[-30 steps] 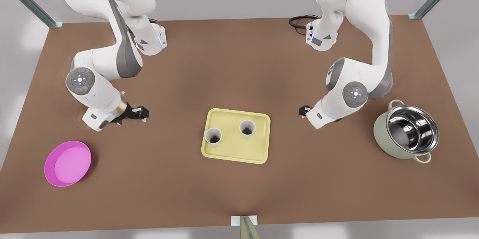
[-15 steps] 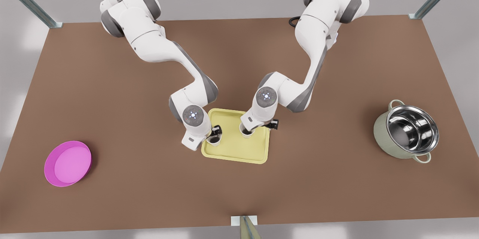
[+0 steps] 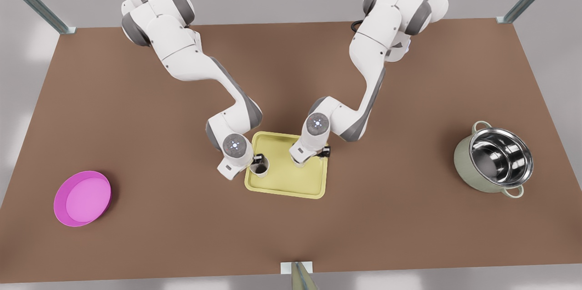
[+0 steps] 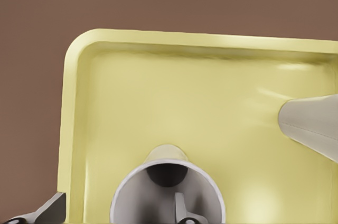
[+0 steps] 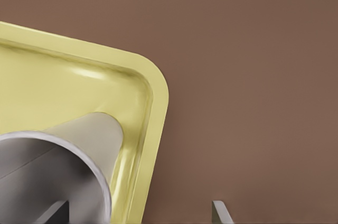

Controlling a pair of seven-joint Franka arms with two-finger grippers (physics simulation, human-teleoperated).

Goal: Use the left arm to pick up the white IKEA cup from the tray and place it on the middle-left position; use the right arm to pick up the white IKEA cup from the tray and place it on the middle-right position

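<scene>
Two white cups stand upright on the pale yellow tray (image 3: 286, 181) at table centre. Left gripper (image 3: 259, 161) is at the cup (image 3: 261, 167) on the front view's right, fingers (image 4: 180, 208) spread, one inside the rim, one outside. Right gripper (image 3: 313, 156) straddles the other cup (image 5: 53, 182) likewise, fingers (image 5: 221, 212) open. Magenta dish (image 3: 82, 198) and steel-lined pot (image 3: 495, 159) sit well apart at opposite ends of the table.

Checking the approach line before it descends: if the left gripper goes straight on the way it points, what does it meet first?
The left gripper would likely meet the white cup directly beneath it on the yellow tray, one jaw inside the rim and one outside; depth is unclear.
</scene>
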